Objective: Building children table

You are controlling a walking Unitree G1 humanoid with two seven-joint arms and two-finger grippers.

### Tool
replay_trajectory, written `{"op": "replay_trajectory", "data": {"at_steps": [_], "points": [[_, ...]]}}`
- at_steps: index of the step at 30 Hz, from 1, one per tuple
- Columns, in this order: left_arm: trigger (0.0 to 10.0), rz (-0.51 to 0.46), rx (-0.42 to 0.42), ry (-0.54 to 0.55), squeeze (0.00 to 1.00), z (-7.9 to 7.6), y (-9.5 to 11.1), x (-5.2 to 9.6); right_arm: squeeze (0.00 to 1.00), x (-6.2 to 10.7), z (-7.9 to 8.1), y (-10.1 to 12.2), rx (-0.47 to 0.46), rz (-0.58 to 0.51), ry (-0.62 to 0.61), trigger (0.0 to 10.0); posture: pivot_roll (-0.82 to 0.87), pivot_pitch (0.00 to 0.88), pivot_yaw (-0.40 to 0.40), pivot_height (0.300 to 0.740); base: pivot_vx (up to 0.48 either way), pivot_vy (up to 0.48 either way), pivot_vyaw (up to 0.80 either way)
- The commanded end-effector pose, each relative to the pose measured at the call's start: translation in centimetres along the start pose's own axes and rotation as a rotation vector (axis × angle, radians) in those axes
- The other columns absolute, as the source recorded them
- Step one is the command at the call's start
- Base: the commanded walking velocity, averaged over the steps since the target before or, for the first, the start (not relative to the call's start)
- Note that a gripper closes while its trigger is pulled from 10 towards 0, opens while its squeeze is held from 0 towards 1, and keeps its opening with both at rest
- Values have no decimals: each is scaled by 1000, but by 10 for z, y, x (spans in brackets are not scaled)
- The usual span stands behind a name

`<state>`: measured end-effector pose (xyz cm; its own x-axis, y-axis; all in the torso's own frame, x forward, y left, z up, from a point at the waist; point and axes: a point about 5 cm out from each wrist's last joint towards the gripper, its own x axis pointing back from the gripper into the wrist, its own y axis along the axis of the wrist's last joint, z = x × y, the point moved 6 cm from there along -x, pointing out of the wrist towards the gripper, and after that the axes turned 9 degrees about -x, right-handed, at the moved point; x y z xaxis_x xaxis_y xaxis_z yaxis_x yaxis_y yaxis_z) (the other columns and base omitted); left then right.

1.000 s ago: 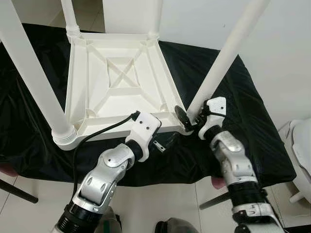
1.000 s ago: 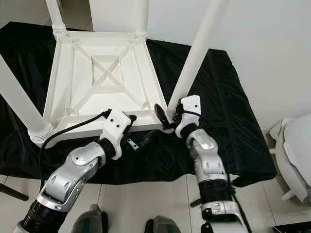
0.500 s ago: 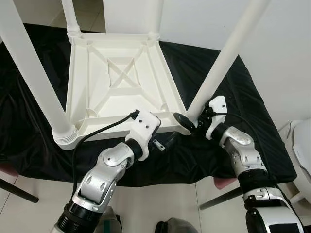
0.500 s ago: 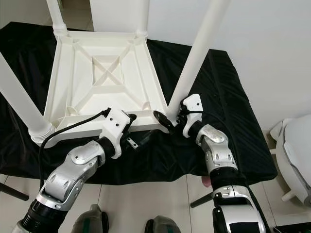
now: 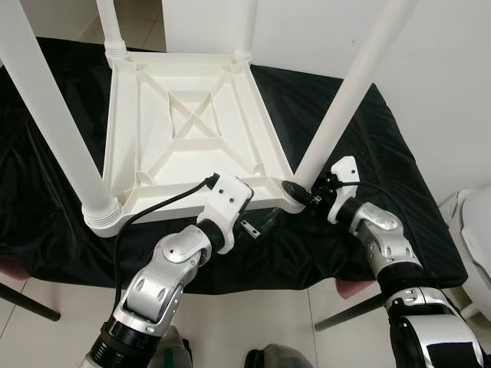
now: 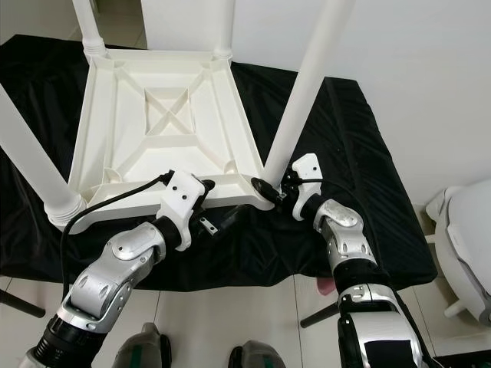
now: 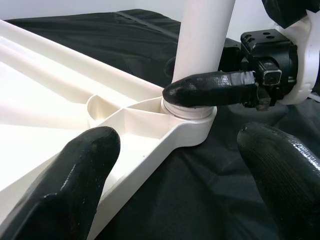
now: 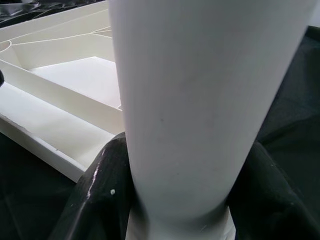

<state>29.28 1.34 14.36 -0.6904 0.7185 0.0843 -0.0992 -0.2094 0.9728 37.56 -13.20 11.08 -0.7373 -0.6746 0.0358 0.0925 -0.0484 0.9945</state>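
Upturned table top (image 5: pixel 184 130) sits centre-upper frame on the black cloth (image 5: pixel 383 169), legs pointing up. Our right gripper (image 5: pixel 301 196) is at lower-centre right, fingers (image 8: pixel 107 195) clamped either side of the near-right leg (image 5: pixel 345 96) right at its base, where it meets the corner socket (image 7: pixel 192 127). Leg axis runs up and slightly right out of frame. Our left gripper (image 5: pixel 259 228) hangs just left of that corner, fingers (image 7: pixel 75 165) spread, gripping nothing. Right arm owns the leg; any twist goes about that long axis.
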Motion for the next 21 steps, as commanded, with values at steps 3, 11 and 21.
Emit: {"op": "replay_trajectory", "data": {"at_steps": [3,11,21], "points": [[10000,-3,-2,-10,0,-3,2,1,0,3,-3,-3,1,6,-7,0,-11,17,-74,740,0,0,0],[10000,-1,1,-11,0,-4,1,0,0,1,-10,1,-17,-20,-115,10000,-13,21,-84,740,0,0,0],[10000,-4,1,-5,0,-3,2,0,0,-2,-11,7,-58,-106,-401,10000,-13,12,-89,740,0,0,0]]}}
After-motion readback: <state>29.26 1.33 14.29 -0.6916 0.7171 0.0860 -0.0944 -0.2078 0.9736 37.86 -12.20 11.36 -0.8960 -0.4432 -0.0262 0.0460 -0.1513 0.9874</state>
